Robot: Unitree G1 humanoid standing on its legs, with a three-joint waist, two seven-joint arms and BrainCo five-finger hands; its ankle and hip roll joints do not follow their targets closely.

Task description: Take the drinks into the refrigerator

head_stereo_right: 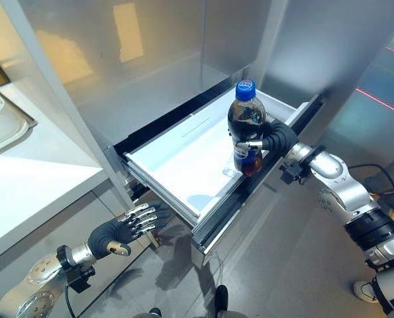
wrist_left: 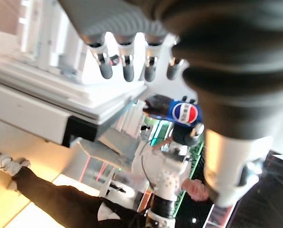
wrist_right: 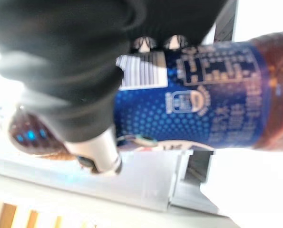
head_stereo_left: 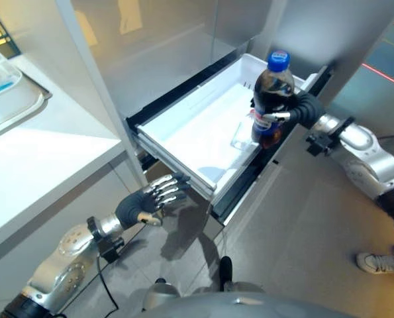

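Currently the right hand [head_stereo_right: 271, 140], fingers wrapped round the blue-capped dark cola bottle [head_stereo_right: 246, 126], holds it over the white pulled-out refrigerator drawer [head_stereo_right: 177, 162], so lowering and release come next.

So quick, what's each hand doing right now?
Left hand: open, holding nothing, by the drawer front.
Right hand: shut on the bottle, upright over the drawer.
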